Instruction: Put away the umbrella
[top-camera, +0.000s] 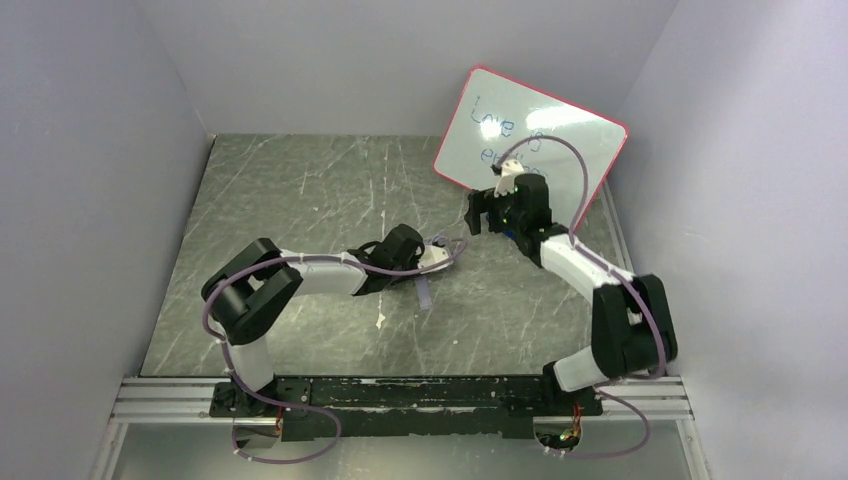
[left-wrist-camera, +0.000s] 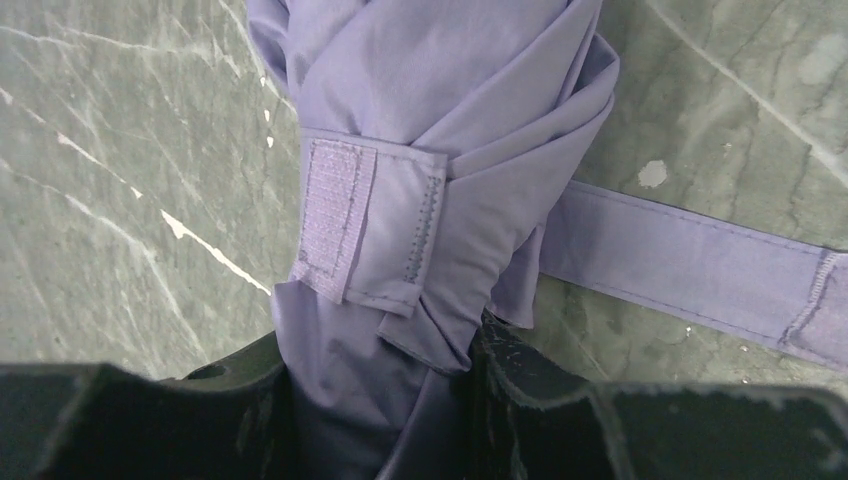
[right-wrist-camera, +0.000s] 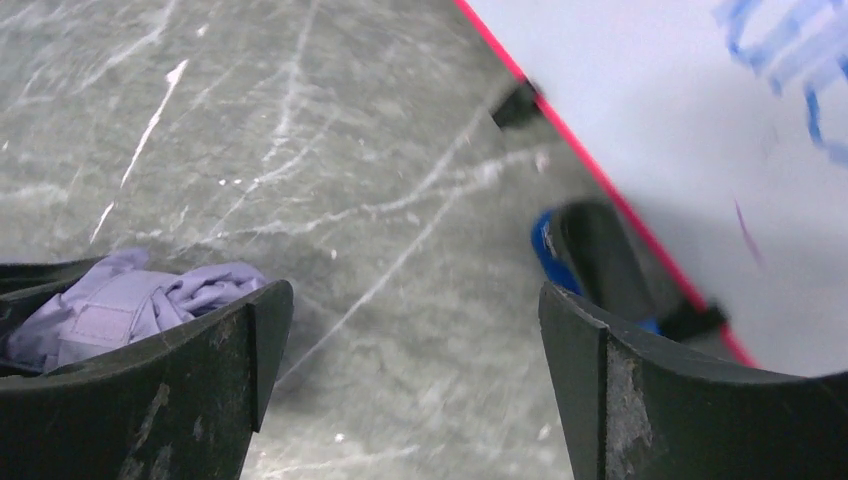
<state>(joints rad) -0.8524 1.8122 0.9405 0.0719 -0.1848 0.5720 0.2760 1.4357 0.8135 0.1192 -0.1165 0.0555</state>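
My left jaws are clenched on the rolled umbrella (left-wrist-camera: 430, 120), holding it mid-tabletop (left-wrist-camera: 120, 200) so the folds can't spring apart while its strap (left-wrist-camera: 690, 265) lies loose. The right jaws hang released and empty by the whiteboard (right-wrist-camera: 680, 100), free, I judge, to fetch that strap.
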